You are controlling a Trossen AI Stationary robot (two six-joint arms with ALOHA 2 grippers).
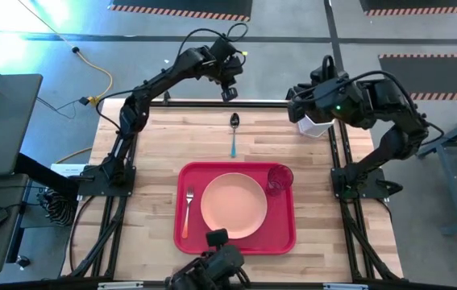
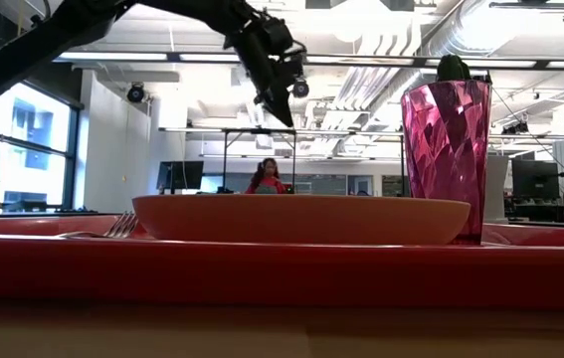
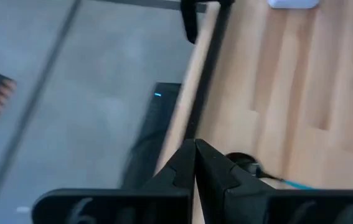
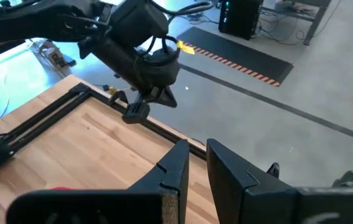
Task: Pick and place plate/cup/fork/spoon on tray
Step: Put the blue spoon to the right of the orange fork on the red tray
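While the left gripper (image 1: 230,94) is hanging above the table's (image 1: 155,145) far edge with its fingers (image 3: 185,163) pressed together and holding nothing, the spoon (image 1: 234,133) is lying on the wood just near of it, bowl far, teal handle pointing toward the tray (image 1: 288,238); the tray is sitting at the near middle, carrying the plate (image 1: 233,205) at its centre, the fork (image 1: 189,209) lying left of the plate, and the cup (image 1: 280,178) standing upright in the far right corner; the right gripper (image 4: 192,163) is waiting over the far right corner of the table, its fingers standing narrowly apart and gripping nothing, beside a white pot (image 1: 315,124).
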